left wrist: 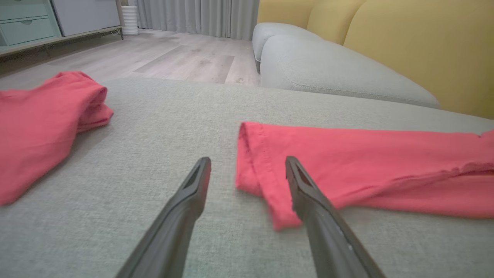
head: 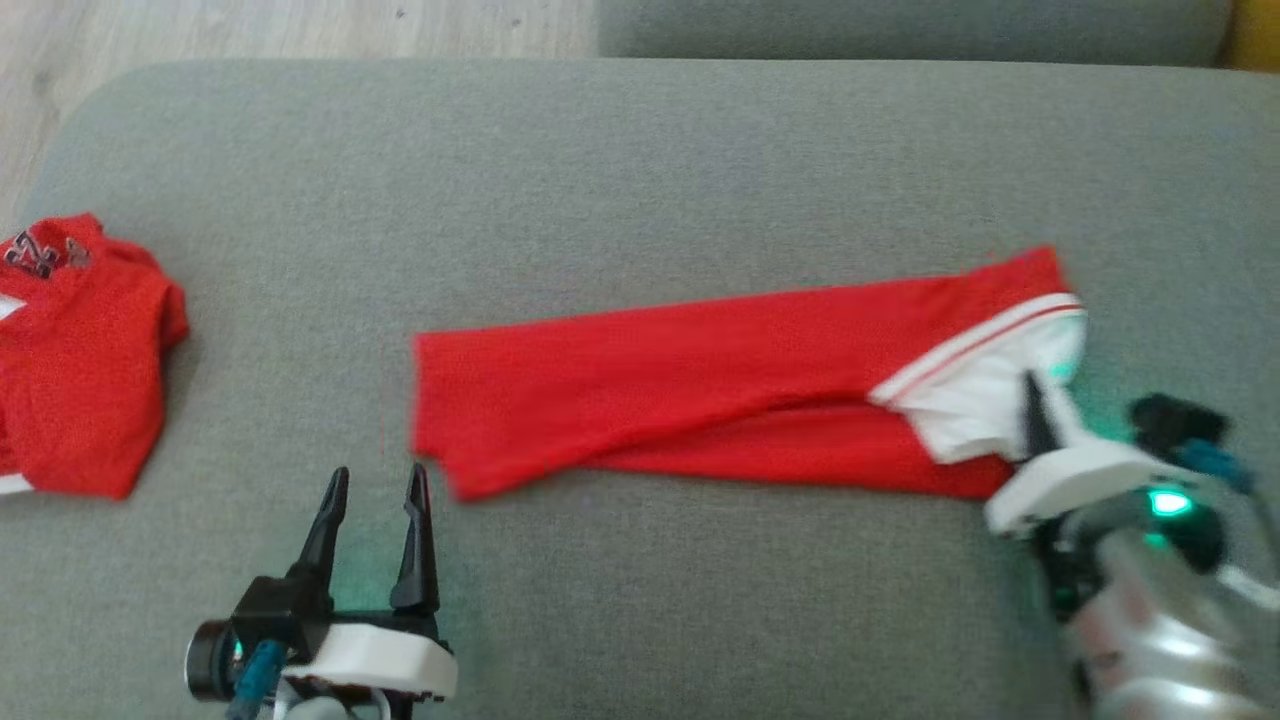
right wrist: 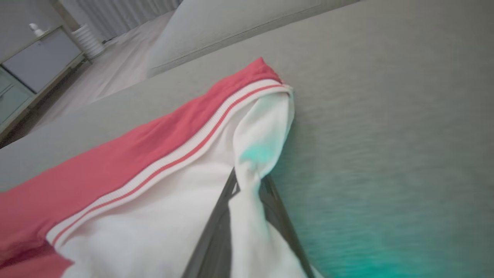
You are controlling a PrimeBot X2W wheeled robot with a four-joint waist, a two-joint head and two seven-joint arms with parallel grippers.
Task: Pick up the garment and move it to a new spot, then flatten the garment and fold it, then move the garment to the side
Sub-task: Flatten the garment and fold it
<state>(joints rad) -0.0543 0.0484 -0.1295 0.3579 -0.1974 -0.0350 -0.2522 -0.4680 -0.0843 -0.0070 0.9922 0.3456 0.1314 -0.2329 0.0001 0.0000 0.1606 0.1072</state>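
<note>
- Currently the right gripper (head: pixel 1035 405) is pinched on a fold of white fabric at the right end of the garment (head: pixel 700 390).
- Garment is a long red strip lying flat across the cushion (head: pixel 640 160), from the middle toward the right edge; the white, stripe-trimmed part is at the right end.
- Left gripper (head: pixel 375 480) has its fingers spread and holds nothing. It sits low at the garment's left hem, one finger just beside the corner; can't tell if it touches.
- Red jersey (head: pixel 70 370) is bunched at the cushion's left edge, well apart from the garment.
</note>
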